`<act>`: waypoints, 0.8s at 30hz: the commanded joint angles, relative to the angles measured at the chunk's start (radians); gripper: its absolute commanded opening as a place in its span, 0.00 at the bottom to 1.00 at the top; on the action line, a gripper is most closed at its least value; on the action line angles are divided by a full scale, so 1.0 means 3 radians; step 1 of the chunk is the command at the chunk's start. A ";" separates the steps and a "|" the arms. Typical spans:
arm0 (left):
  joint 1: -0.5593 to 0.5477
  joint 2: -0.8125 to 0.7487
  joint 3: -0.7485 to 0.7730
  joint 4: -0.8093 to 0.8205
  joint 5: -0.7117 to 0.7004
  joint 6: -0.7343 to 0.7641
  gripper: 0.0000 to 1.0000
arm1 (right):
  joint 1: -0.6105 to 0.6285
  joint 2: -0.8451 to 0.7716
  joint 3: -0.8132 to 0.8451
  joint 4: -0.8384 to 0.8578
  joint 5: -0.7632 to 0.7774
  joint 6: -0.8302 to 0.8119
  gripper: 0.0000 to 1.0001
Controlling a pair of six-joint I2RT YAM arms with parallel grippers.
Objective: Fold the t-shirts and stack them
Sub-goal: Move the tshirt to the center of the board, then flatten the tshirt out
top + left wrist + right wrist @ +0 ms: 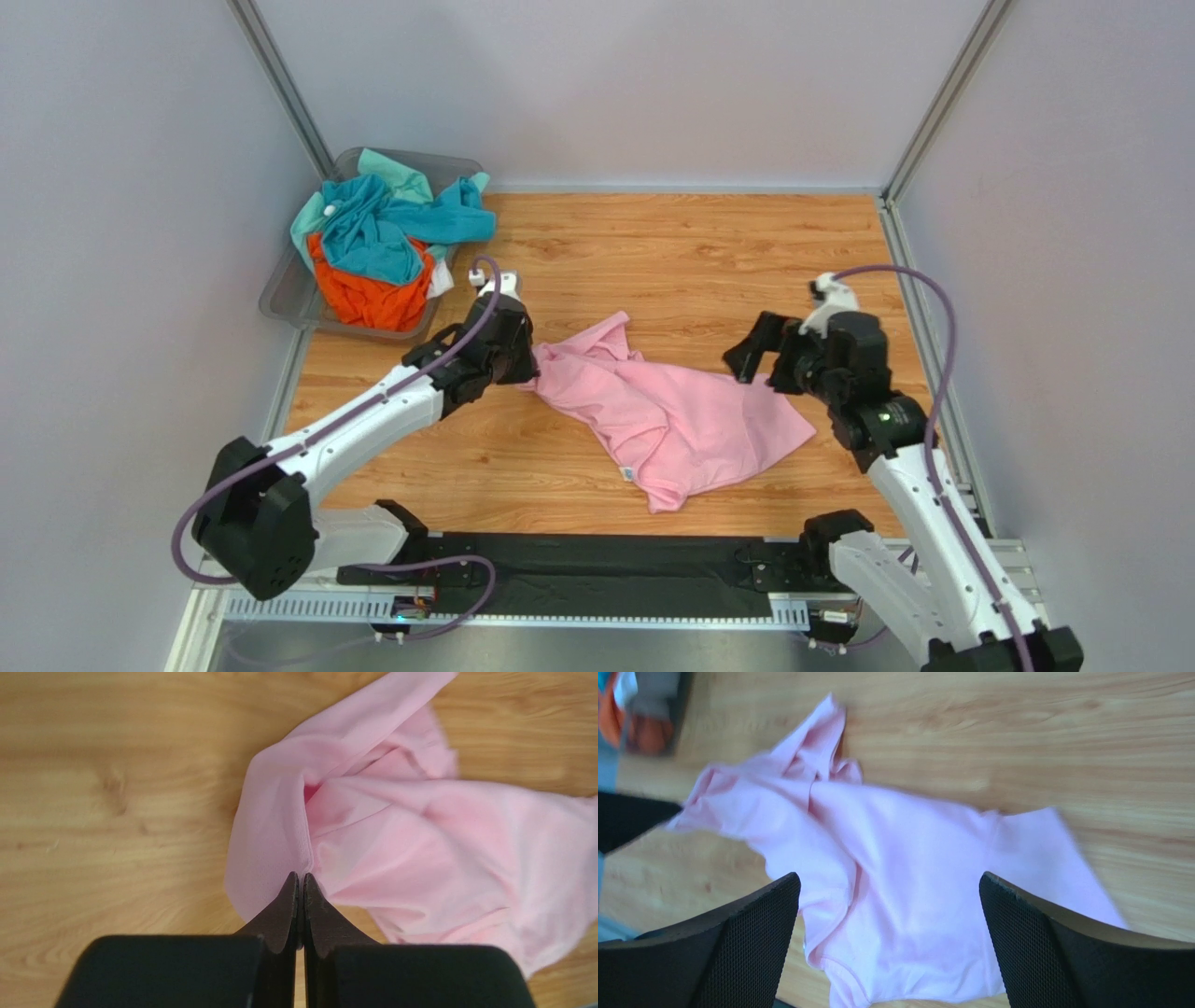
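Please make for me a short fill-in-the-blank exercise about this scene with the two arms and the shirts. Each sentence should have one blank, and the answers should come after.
1. The left claw is shut on a fold of the ____ shirt lying on the table.
2. The right claw is ____ and holds nothing.
3. The bin at the far left holds teal, mint and ____ shirts.

Missing words: pink; open; orange

The light pink t-shirt (673, 413) lies crumpled and unfolded mid-surface (730, 266); the other t-shirts (372, 238), teal, mint and orange, sit heaped in the far-left bin (446, 164).
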 commanded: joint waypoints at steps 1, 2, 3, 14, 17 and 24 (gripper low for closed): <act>0.0169 0.0045 -0.0105 0.0065 -0.0036 -0.0331 0.00 | 0.0760 0.0196 -0.0040 -0.0103 0.0551 -0.0040 1.00; 0.0169 0.0045 -0.0126 0.0060 -0.0046 -0.0316 0.00 | 0.1101 0.0258 -0.0056 -0.0067 0.0589 -0.0014 1.00; 0.0174 0.0055 -0.0141 0.0049 -0.0056 -0.0301 0.00 | 0.1251 0.0314 -0.0071 -0.0022 0.0574 0.0016 1.00; 0.0215 -0.0169 -0.0336 -0.0017 -0.0220 -0.0306 0.00 | 0.1968 0.1628 0.0092 0.0648 0.0569 0.0251 0.93; 0.0220 -0.0210 -0.0356 -0.0027 -0.0220 -0.0321 0.00 | 0.1994 0.1828 0.0133 0.0822 0.0512 0.0318 0.87; 0.0225 -0.0256 -0.0402 -0.0027 -0.0240 -0.0336 0.00 | 0.1999 0.2130 0.0195 0.1017 0.0589 0.0313 0.72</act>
